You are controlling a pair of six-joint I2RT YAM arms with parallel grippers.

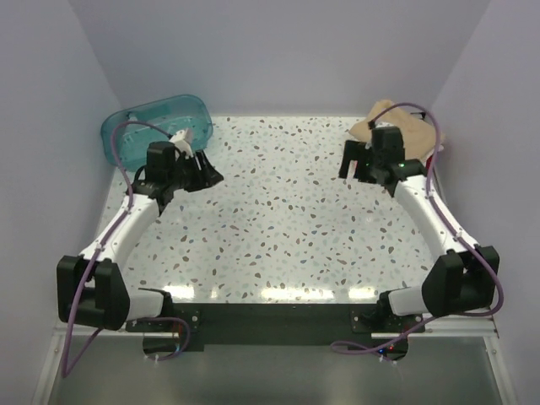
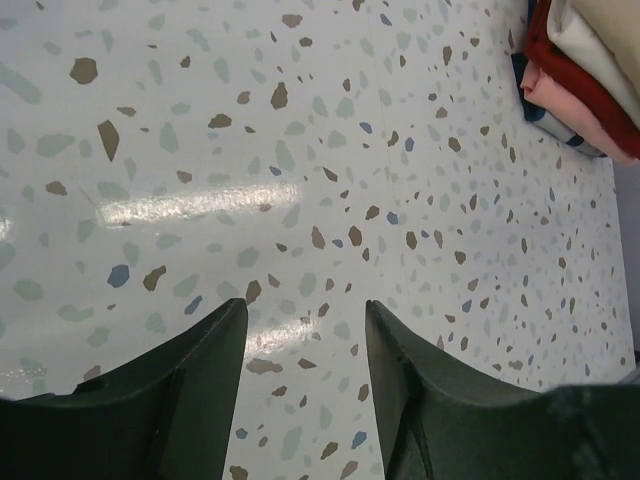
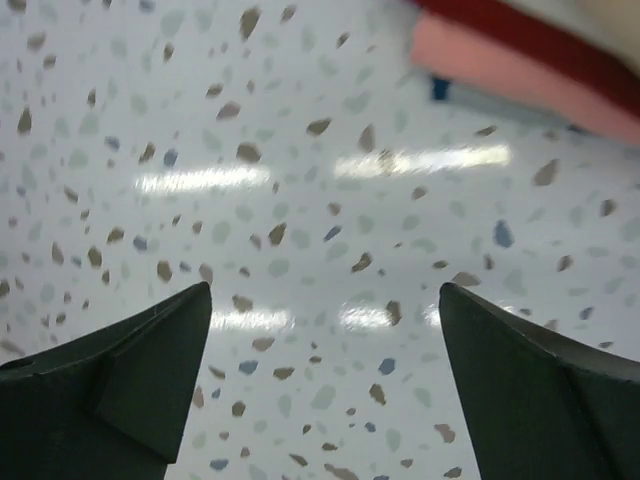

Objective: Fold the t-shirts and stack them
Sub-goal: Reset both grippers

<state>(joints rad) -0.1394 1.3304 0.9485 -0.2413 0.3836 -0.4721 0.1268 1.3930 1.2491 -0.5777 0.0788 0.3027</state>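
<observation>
Stacking looks done or close to it. The folded cotton t-shirts (image 1: 403,128) sit as one pile in the far right corner of the speckled terrazzo table (image 1: 287,228). A tan shirt (image 1: 390,116) is on top, and a red shirt (image 2: 572,82) and a pink shirt (image 3: 500,70) show beneath it. No unfolded shirt shows in any view. I cannot tell whether the translucent teal plastic tub (image 1: 143,126) at far left holds more. The left gripper (image 2: 305,315) hangs over bare table with its jaws apart, holding nothing. The right gripper (image 3: 325,290), just beside the pile, is spread wide and holds nothing.
</observation>
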